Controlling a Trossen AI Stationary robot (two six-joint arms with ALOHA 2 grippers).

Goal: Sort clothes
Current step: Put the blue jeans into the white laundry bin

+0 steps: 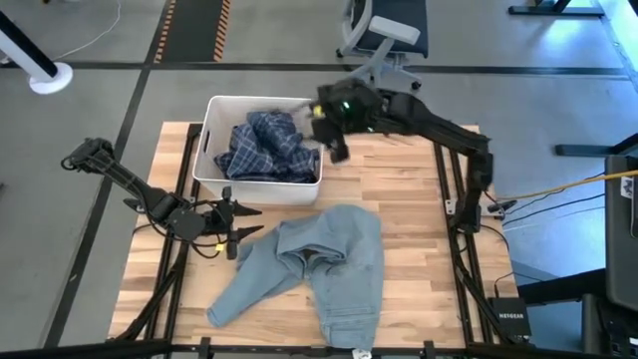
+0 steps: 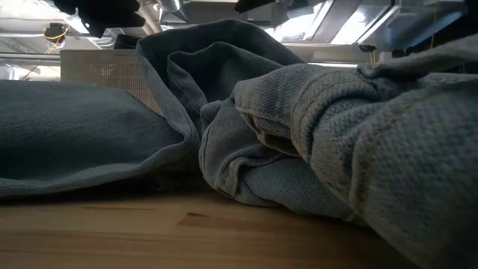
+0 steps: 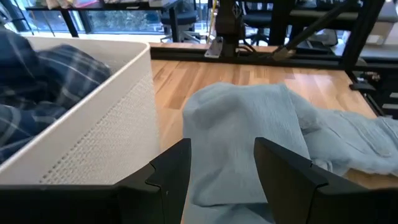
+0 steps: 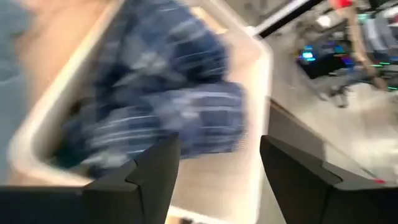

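Note:
The dark blue plaid shirt (image 1: 267, 146) lies bunched inside the white bin (image 1: 212, 130); it also shows in the right wrist view (image 4: 168, 118). The light blue denim (image 1: 324, 261) lies spread on the table in front of the bin and fills the low view (image 2: 321, 127). My right gripper (image 1: 332, 138) is open and empty above the bin's right end. My left gripper (image 1: 239, 221) is open and empty at the denim's left edge, pointing toward the table's right edge; the denim (image 3: 242, 137) lies beyond its fingers. The other clothes are out of view.
The white bin (image 3: 99, 149) stands at the table's far left of centre, close to my left gripper. Bare wood lies right of the denim (image 1: 429, 249) and near the left front corner. An office chair (image 1: 384, 35) stands behind the table.

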